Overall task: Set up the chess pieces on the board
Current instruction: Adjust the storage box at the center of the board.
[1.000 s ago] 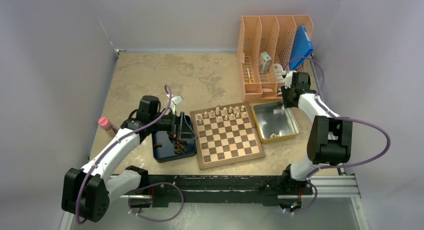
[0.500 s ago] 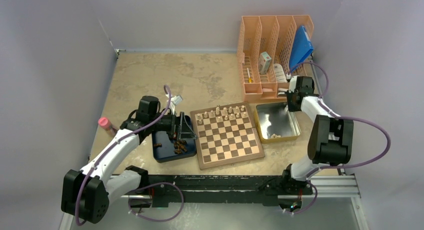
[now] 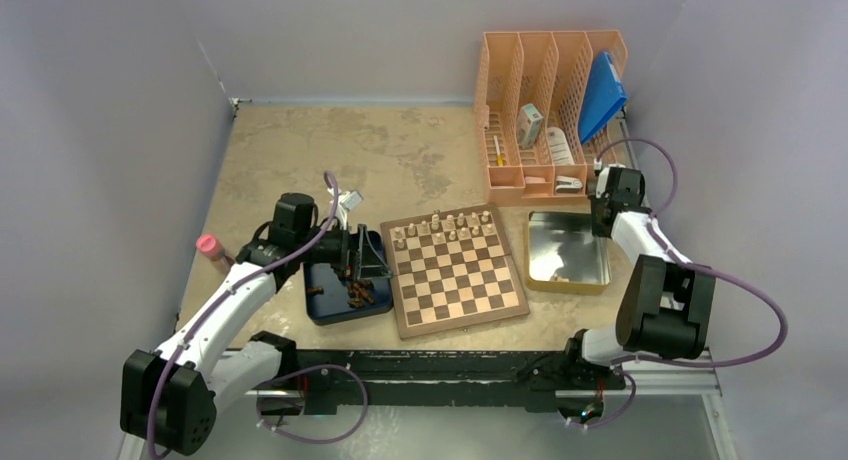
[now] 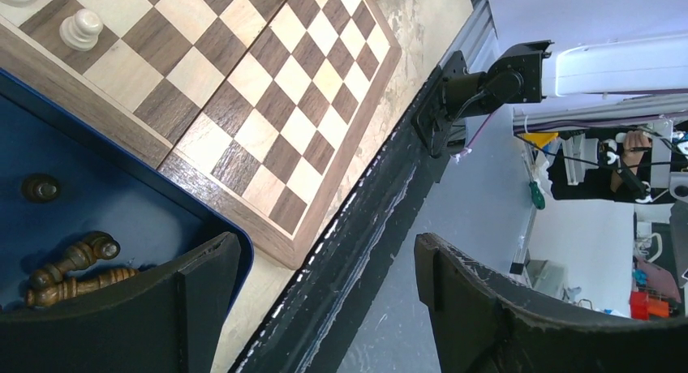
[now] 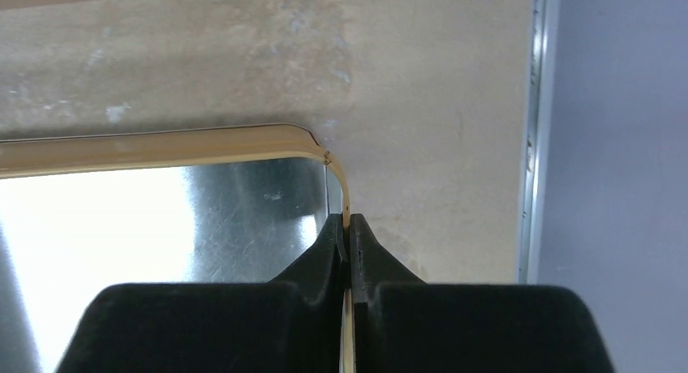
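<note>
Top camera overlooks everything; wrist cameras sit close over board (image 4: pixel 268 105) and yellow tray (image 5: pixel 162 142).

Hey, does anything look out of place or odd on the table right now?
Yes. The right gripper has its jaws shut on the thin rim of the yellow metal tray, near a corner, rather than on a chess piece. In the dark blue tray, several dark brown wooden chessmen lie on their sides.
</note>
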Controlling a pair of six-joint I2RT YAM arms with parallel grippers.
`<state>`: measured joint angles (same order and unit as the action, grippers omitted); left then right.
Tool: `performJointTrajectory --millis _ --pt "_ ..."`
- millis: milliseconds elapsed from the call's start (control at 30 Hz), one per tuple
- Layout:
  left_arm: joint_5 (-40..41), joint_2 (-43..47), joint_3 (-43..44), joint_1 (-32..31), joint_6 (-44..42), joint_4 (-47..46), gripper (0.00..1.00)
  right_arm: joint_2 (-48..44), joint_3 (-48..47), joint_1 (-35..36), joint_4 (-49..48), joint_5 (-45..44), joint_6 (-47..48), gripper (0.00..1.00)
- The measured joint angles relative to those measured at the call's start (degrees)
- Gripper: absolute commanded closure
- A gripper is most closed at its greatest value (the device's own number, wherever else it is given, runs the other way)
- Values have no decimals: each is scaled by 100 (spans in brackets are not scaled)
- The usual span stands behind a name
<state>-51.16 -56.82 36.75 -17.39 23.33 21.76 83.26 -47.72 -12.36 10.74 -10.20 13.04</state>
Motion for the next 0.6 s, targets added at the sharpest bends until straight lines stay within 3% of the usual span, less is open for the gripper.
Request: performJointTrajectory --millis 600 --pt "175 85 0 0 2 35 22 -247 83 -404 61 -302 -37 100"
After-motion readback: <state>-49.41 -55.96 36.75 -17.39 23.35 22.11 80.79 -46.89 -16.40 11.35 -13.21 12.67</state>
